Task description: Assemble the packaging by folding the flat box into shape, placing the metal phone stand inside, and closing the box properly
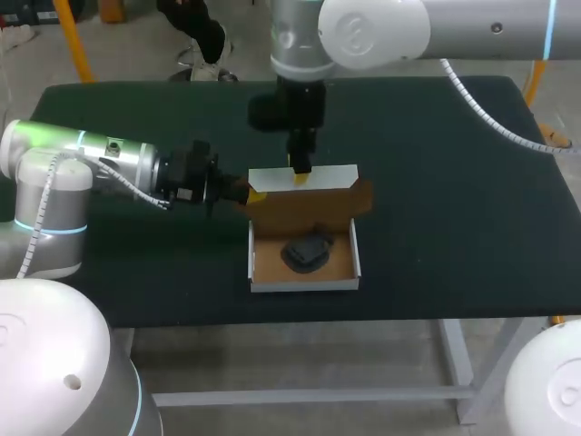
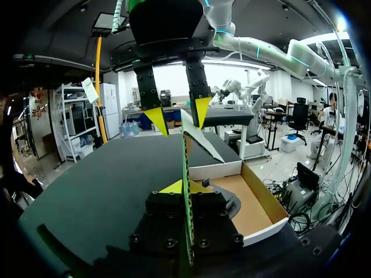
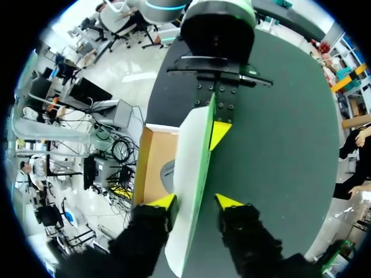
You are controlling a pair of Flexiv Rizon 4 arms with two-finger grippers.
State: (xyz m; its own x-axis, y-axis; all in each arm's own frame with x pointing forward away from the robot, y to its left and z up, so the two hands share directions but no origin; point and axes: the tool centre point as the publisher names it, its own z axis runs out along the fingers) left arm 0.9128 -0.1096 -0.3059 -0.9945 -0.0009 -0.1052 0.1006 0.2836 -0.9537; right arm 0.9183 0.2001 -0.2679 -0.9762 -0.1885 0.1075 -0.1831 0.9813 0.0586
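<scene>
While left end effector (image 2: 187, 186) tight on lid (image 1: 304, 176), right end effector (image 3: 196, 201) astride.

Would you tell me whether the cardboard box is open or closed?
Open: the lid of the white cardboard box stands upright at its back edge, and the dark metal phone stand lies uncovered inside.

Two silver-white arms, black grippers, yellow tips

The left arm (image 1: 82, 159) and the right arm (image 1: 408, 32) are silver-grey tubes with glossy, rounded white joint caps and thin cyan light rings. A white coiled cable runs along each arm to its wrist. The left gripper (image 2: 186, 188) has a blocky black body studded with small dark screws. The right gripper (image 3: 196, 202) has black fingers ending in triangular yellow tips.
</scene>
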